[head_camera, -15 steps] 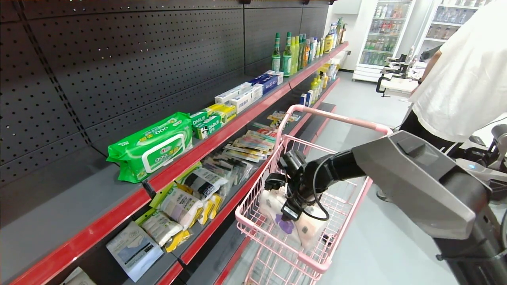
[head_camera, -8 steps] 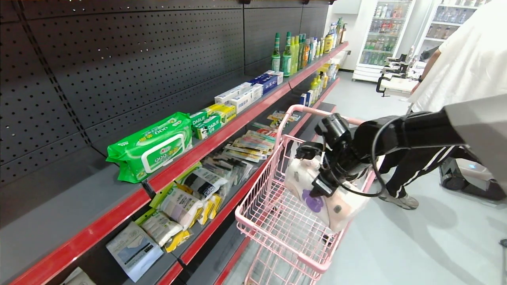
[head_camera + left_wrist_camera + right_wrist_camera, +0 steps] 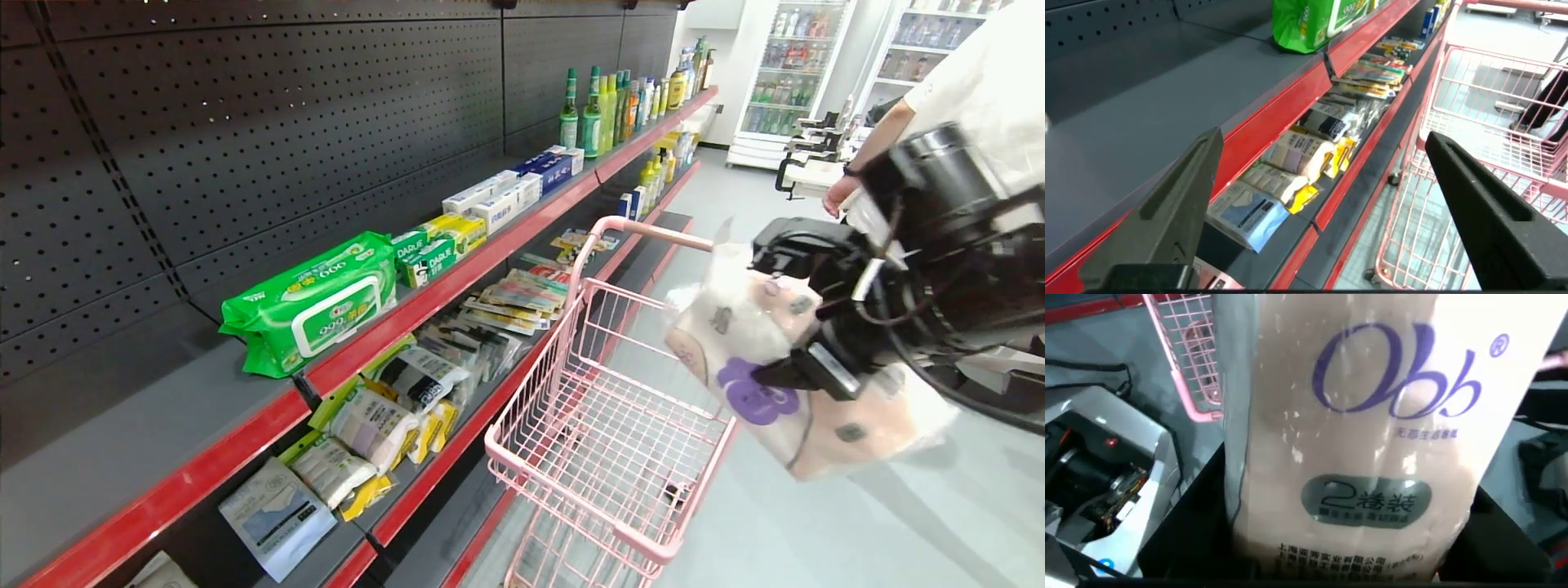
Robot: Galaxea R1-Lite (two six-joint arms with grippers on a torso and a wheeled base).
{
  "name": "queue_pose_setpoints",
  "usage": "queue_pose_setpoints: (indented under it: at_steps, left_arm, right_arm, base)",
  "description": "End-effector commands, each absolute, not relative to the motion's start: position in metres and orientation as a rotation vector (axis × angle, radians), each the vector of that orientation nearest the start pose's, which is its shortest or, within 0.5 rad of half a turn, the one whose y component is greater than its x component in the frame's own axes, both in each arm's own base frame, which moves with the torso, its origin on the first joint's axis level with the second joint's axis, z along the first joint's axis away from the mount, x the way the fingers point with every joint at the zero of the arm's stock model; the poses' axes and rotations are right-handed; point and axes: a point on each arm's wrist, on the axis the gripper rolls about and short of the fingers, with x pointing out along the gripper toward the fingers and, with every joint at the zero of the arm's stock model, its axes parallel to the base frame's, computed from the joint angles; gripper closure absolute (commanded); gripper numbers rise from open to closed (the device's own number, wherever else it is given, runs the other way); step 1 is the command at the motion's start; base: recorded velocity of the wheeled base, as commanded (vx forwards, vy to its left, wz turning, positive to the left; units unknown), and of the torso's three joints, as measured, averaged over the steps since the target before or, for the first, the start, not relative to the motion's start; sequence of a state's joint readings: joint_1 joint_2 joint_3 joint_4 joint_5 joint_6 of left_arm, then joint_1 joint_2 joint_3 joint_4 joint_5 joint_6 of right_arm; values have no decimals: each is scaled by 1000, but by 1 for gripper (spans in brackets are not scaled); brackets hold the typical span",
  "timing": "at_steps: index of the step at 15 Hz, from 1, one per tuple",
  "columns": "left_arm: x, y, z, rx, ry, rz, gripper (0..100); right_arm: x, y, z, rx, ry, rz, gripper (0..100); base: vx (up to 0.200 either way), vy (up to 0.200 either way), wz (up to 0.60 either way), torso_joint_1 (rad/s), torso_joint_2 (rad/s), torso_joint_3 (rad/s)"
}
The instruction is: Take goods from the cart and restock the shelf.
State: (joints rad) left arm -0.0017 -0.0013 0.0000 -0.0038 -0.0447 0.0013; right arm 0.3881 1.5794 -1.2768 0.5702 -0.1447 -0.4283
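Pack: one pink-and-white pack (image 3: 739, 343) with purple print, a soft wrapped bundle, held in the air to the right of the cart and higher than its rim. It touches neither cart nor shelf. In the right wrist view its printed face (image 3: 1372, 416) is close to the camera.

Right gripper: one (image 3: 784, 314), jaws closed on the pack from two sides, one finger in front of it and one behind as seen from the head. In the wrist view (image 3: 1347, 531) the dark fingers press the pack's lower flanks.

Left gripper: one (image 3: 1323, 143), jaws spread wide and holding nothing, beside the shelf's red front edge.

Cart: one pink wire cart (image 3: 620, 433), standing just beside the shelf, handle on its far end.

Shelf: one dark unit (image 3: 122, 425) with a pegboard back and three red-edged tiers visible from the head. The near stretch of the top tier (image 3: 1167, 90) is bare grey.

Wipes: one green pack (image 3: 314, 298) on the top tier, at the front edge.

Boxes: a row (image 3: 445, 237) beyond the wipes, green and yellow, then white, then blue. An exact count can't be made.

Bottles: a cluster (image 3: 592, 106) at the far end of the top tier, two tall green ones nearest.

Pouches: several (image 3: 384, 416) lying on the middle tier.
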Motion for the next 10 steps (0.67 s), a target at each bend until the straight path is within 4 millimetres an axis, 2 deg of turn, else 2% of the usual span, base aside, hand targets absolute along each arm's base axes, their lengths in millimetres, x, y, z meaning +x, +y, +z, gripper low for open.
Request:
queue_pose_setpoints:
  at_steps: [1, 2, 3, 6, 7, 9, 10]
  left_arm:
    - [-23, -1, 76, 2, -5, -46, 0]
    - [-23, -1, 76, 2, -5, -46, 0]
    - [-23, -1, 76, 2, -5, -46, 0]
    - [-23, -1, 76, 3, -5, -46, 0]
    - [-23, -1, 76, 2, -5, -46, 0]
    - [-23, -1, 76, 2, -5, -46, 0]
    - [-23, -1, 76, 2, -5, -46, 0]
  right_arm:
    - [150, 55, 275, -589, 607, 324, 100]
    - [132, 46, 277, -558, 575, 298, 100]
    - [99, 33, 274, -504, 522, 261, 100]
    - [43, 10, 260, -450, 409, 213, 100]
    - [23, 3, 261, -418, 300, 166, 100]
    - [10, -2, 262, -386, 217, 91, 100]
    - [10, -2, 262, -386, 217, 91, 100]
  base:
    - [0, 0, 0, 0, 0, 0]
    - [0, 0, 0, 0, 0, 0]
    - [0, 0, 0, 0, 0, 0]
    - [0, 0, 0, 0, 0, 0]
    - [0, 0, 0, 0, 0, 0]
    - [0, 0, 0, 0, 0, 0]
    - [0, 0, 0, 0, 0, 0]
